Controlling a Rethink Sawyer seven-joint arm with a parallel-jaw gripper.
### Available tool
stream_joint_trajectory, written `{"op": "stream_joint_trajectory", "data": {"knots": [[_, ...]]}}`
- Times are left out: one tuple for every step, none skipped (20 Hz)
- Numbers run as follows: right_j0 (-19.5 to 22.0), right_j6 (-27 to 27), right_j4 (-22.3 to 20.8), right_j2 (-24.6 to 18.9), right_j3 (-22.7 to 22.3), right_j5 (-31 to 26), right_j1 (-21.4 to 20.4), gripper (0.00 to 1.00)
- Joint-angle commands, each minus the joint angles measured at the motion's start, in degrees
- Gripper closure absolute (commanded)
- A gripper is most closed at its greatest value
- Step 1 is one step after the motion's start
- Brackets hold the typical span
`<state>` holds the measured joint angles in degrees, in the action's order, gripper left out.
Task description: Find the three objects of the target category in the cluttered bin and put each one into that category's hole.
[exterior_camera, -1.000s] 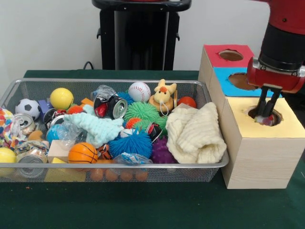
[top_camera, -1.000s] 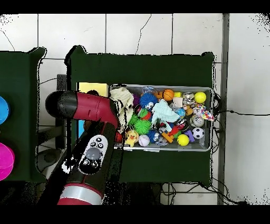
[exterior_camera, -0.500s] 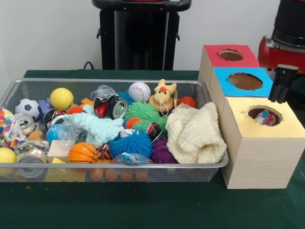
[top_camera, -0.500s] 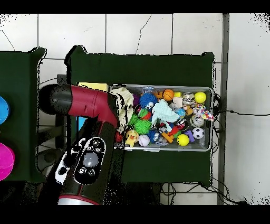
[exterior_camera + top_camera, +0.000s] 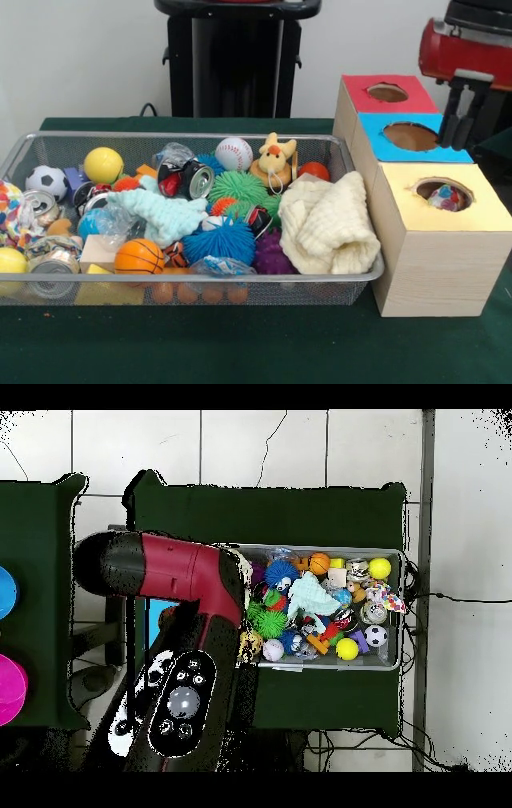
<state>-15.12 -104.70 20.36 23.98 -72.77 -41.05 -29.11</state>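
Front view: I've got the bin [image 5: 352, 276] full of clutter on the left w/ a cream waffle cloth [image 5: 328, 224] at its right end, three boxes beside it. Overhead, the arm [image 5: 185, 599] covers the boxes & the bin's left end. Gripper [image 5: 462, 118] hangs above the yellow-topped box, fingers closed, carrying nothing. One polka-dot cloth [image 5: 445, 198] sits inside the yellow box's hole [image 5: 442, 192].

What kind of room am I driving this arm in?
Probably a robotics lab: a toy-filled wire bin and three sorting boxes sit on a green-covered table, with the arm's pedestal behind and bare tile floor.
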Motion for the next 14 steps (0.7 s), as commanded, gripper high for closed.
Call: {"op": "stream_joint_trajectory", "data": {"knots": [[4.69,1.73,-6.92,-0.98,0.92,-7.34,-1.95,1.00],[5.11,2.14,-7.83,-0.93,1.13,-7.23,-2.12,1.00],[5.53,2.67,-8.89,-0.85,1.24,-6.84,-2.25,1.00],[5.87,3.03,-9.96,-0.77,1.06,-5.96,-2.47,1.00],[6.33,3.62,-11.14,-0.74,0.89,-4.94,-2.74,1.00],[6.84,4.23,-12.31,-0.79,0.76,-3.68,-2.99,1.00],[7.53,5.08,-13.42,-1.09,0.63,-2.72,-3.38,1.00],[8.33,5.80,-14.61,-1.45,0.53,-2.02,-3.77,1.00],[9.29,6.74,-15.62,-2.03,0.27,-1.50,-4.16,1.00],[10.38,7.85,-16.63,-2.82,-0.47,-0.54,-4.67,1.00],[11.60,8.95,-17.61,-3.76,-1.10,0.60,-4.98,1.00],[12.83,10.10,-18.45,-4.67,-1.65,1.82,-5.25,1.00],[13.98,11.00,-19.42,-5.58,-1.97,2.82,-5.52,1.00],[15.11,11.66,-20.30,-6.43,-2.34,3.47,-5.72,1.00]]}}
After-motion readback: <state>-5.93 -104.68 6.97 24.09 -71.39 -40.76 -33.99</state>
